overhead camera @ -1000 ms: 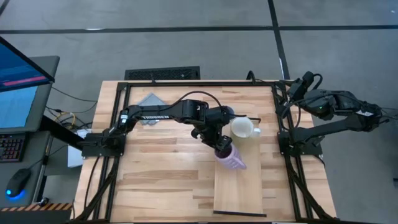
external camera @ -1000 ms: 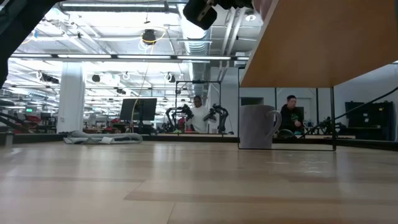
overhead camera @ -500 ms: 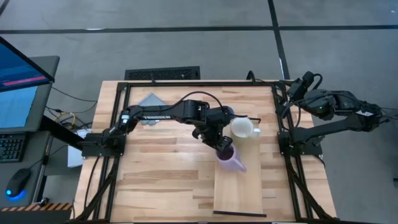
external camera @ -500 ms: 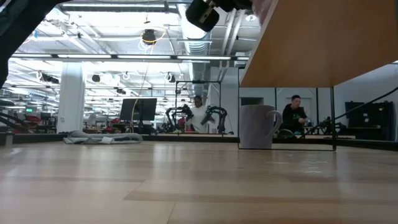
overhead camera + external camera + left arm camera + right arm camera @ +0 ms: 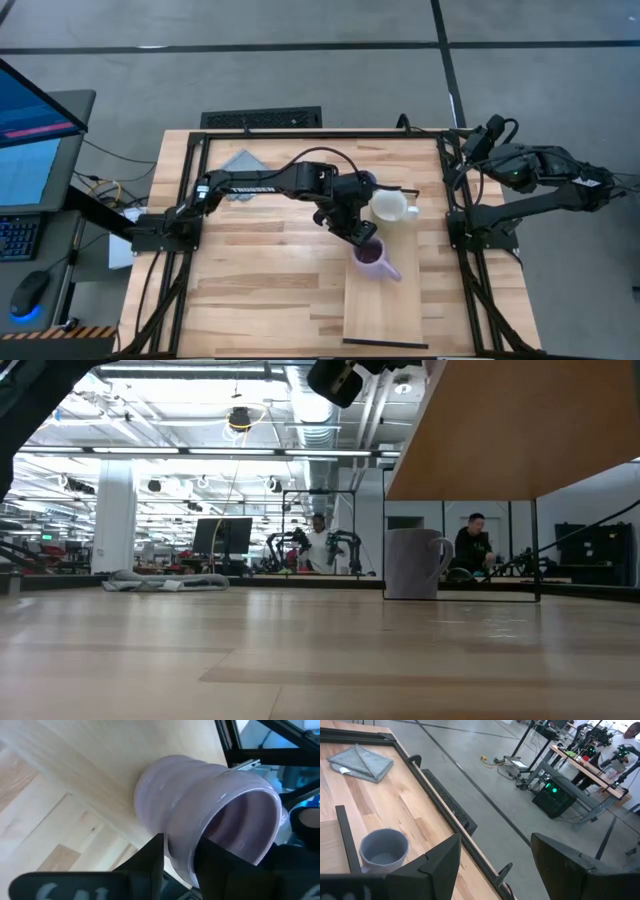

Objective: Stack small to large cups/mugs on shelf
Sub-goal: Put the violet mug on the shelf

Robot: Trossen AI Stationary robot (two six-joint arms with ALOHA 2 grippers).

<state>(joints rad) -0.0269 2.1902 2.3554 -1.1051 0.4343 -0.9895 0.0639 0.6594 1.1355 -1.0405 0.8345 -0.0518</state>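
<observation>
Left pincer (image 5: 361,238) straddles the lavender mug (image 5: 372,257) rim on the shelf (image 5: 385,300) (grip unclear); right pincer (image 5: 495,865) spread, parked off-bench.

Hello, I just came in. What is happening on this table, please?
The left gripper is at the purple mug, which is tilted on the shelf; one finger is inside its rim. The white mug stands at the shelf's far end. The right arm waits off the table's right side, its gripper open.
</observation>
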